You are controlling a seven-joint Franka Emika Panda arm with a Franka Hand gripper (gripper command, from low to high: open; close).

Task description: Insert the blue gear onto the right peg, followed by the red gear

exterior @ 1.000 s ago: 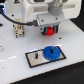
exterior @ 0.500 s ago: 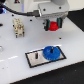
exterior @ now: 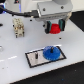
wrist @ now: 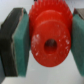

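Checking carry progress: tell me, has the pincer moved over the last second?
Yes. The pincer, shut on the red gear, has shifted toward the exterior view's right, judged against the grey plate.

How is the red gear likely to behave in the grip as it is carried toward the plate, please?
The red gear looks like rigid moulded plastic, so it should stay stiff, not flex. The tool clamps it across the toothed rim with flat pads, so the teeth probably resist slipping. It seems small and likely light. Set on edge it might roll.
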